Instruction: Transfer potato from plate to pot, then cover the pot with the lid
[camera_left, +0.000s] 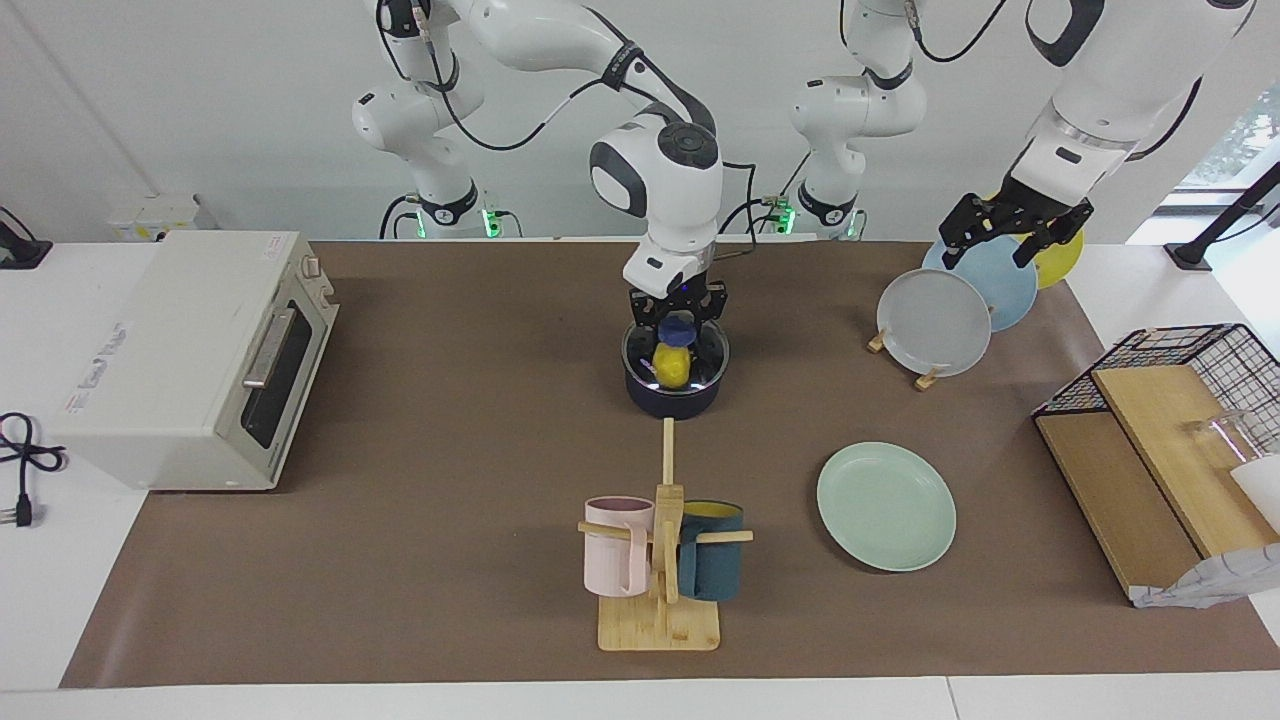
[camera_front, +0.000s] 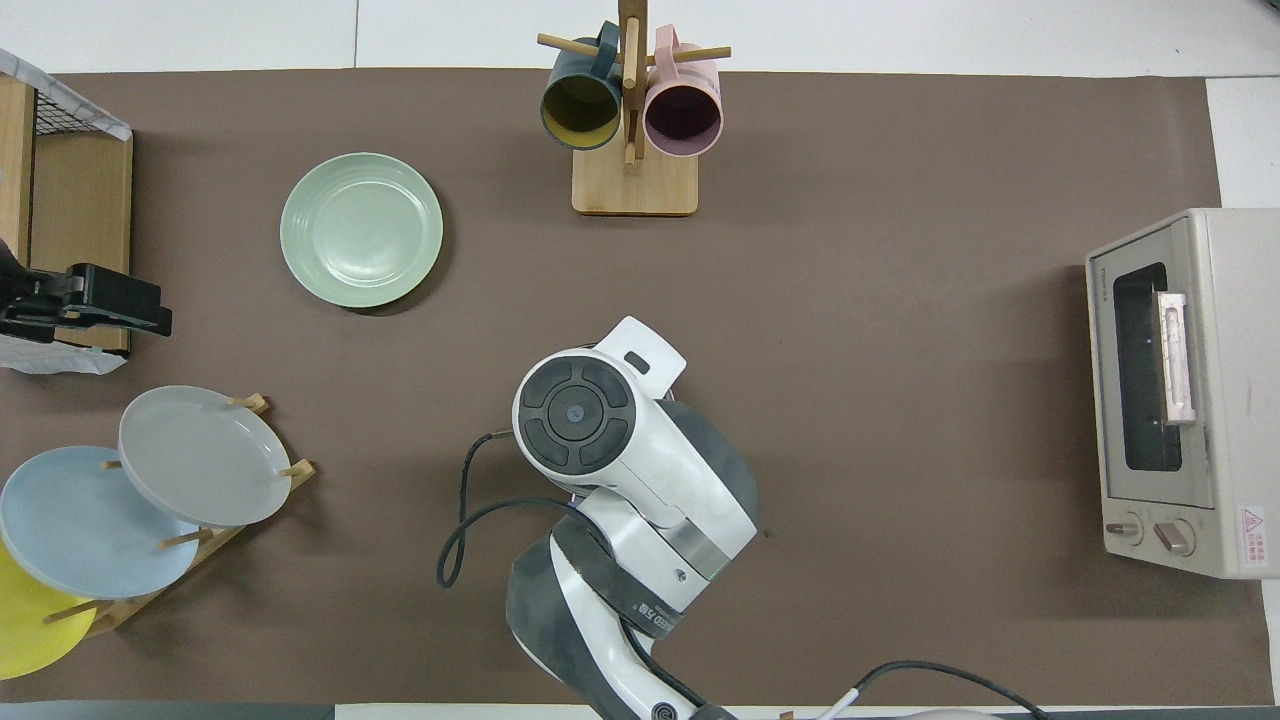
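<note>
The dark blue pot (camera_left: 675, 398) stands mid-table, and the yellow potato (camera_left: 673, 366) lies inside it, seen through the glass lid (camera_left: 700, 362). That lid sits level on the pot's rim. My right gripper (camera_left: 677, 318) points straight down and is shut on the lid's blue knob (camera_left: 677, 328). In the overhead view my right arm (camera_front: 600, 440) hides the pot, lid and potato. The mint-green plate (camera_left: 886, 506) (camera_front: 361, 229) lies bare, farther from the robots and toward the left arm's end. My left gripper (camera_left: 1008, 232) (camera_front: 95, 303) waits open above the upright plates.
A rack of upright grey, blue and yellow plates (camera_left: 935, 322) stands under the left gripper. A mug tree (camera_left: 660, 560) with a pink and a dark mug stands farther from the robots than the pot. A toaster oven (camera_left: 190, 355) is at the right arm's end, a wire basket with boards (camera_left: 1170, 420) at the left arm's end.
</note>
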